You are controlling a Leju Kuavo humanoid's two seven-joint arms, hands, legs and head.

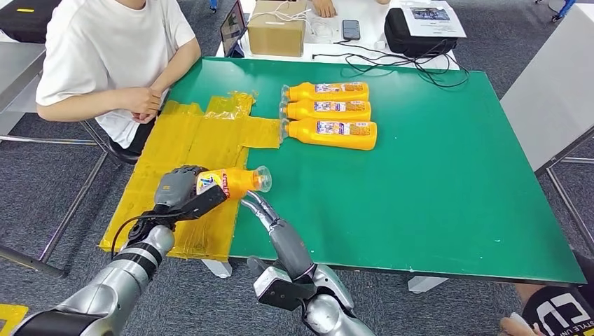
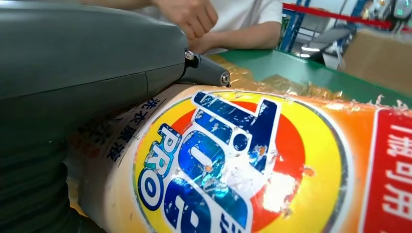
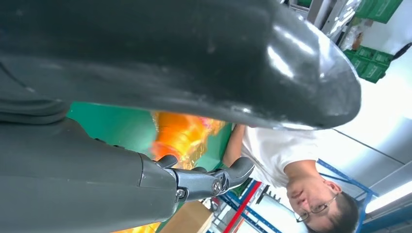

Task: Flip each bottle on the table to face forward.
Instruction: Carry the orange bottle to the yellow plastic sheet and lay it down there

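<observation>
An orange detergent bottle (image 1: 231, 182) is gripped around its base end by the left hand (image 1: 183, 194), lying sideways above the right edge of the yellow taped patch (image 1: 196, 140) on the green worktop (image 1: 434, 175). Its clear cap end points away from the patch, toward the open green surface. In the left wrist view the printed front label (image 2: 228, 160) is seen close up, with the thumb laid over the bottle's upper side.

The right hand (image 1: 260, 208) is held just beside the neck of the held bottle, fingers extended and apart; no grip on anything can be made out, so it is taken to be empty and open. Whether its fingertips touch the neck cannot be told.

Three more orange bottles (image 1: 328, 115) lie in a row beyond the patch, side by side and touching, caps toward the patch, labels up.

The step in hand is judged to be the turning and setting down of the held bottle. The grip should be kept firm near the base while the bottle is rotated about its long axis, so the label ends upward. The neck could be steadied with the right hand if slipping begins. The bottle would best be lowered flat, parallel to the row and just beside its nearest bottle, before the fingers are released, since a rounded bottle may roll.

A seated person's hands (image 1: 140, 101) rest near the far corner of the patch; that side should be avoided.
</observation>
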